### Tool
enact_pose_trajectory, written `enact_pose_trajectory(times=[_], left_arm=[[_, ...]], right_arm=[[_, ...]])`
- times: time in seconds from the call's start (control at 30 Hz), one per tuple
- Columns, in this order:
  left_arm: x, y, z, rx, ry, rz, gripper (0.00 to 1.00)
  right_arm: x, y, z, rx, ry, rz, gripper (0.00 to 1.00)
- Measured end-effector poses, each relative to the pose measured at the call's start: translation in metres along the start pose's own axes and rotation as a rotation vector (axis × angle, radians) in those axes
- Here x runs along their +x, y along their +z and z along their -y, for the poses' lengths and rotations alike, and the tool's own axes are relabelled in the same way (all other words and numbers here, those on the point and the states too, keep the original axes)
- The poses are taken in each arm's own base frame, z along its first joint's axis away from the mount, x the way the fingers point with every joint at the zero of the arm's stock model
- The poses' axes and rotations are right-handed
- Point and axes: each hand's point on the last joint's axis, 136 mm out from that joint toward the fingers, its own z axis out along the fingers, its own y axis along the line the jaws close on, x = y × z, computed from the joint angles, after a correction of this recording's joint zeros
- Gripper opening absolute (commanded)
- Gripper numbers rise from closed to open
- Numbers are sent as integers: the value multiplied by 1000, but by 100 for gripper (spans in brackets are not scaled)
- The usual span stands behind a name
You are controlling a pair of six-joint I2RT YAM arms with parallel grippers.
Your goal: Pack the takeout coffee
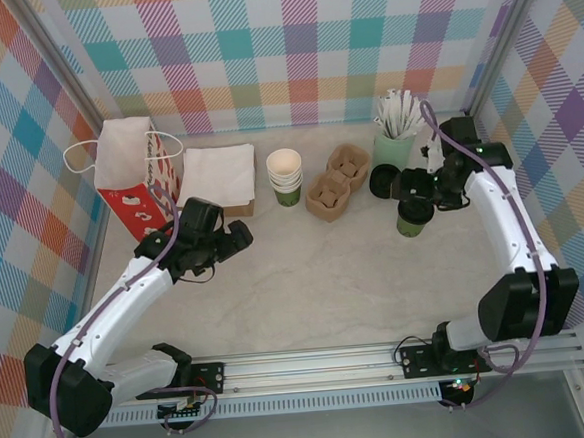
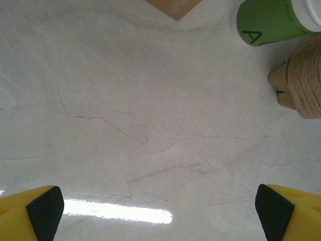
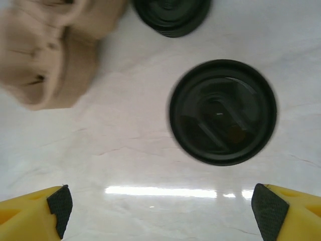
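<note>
The takeout coffee [image 1: 413, 218] is a small dark-green cup with a round black lid, standing upright on the table at the right. In the right wrist view its lid [image 3: 222, 111] lies ahead of the fingers, right of centre. My right gripper [image 1: 424, 192] hovers just behind and above it, open [image 3: 160, 213], with nothing between the yellow fingers [image 3: 40, 211]. My left gripper [image 1: 239, 239] is at the left middle of the table, open [image 2: 160, 213] over bare surface, far from the coffee.
A stack of black lids [image 1: 383, 183] sits beside the coffee. The pale-mint cup of white sticks [image 1: 395, 137] stands behind. Cardboard cup carriers [image 1: 334, 181], a stack of green cups [image 1: 285, 176], flat paper [image 1: 216, 176] and a red-and-white paper bag [image 1: 134, 175] line the back.
</note>
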Motion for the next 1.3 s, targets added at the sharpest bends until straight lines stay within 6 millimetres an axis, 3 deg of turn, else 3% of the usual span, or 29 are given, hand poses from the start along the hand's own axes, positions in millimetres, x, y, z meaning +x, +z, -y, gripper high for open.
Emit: enact_pose_trajectory(times=[0.2,0.37,0.63,0.77,0.9,1.07,1.3], left_arm=[[-8,-8,4,-5,6,21,100],[-31,-28,20,9,19,54,100],[-122,-95,52,70,26,232,100],[-162,-123,44,67,9,314,100],[-200,-141,22,35,-19,383,100],[-235,-136,-12,-23,-37,400,100],[-259,-81,-52,-78,-36,282,92]], right_arm=[[-1,-30,-52,-299,12,128,90],[4,-34,-69,-420,28,135,89],[6,-31,-72,-443,29,128,89],[5,-30,-71,-443,28,128,89],[5,-29,-71,-442,19,128,89],[5,-27,-71,-440,7,124,89],[4,-22,-69,-436,6,114,89]])
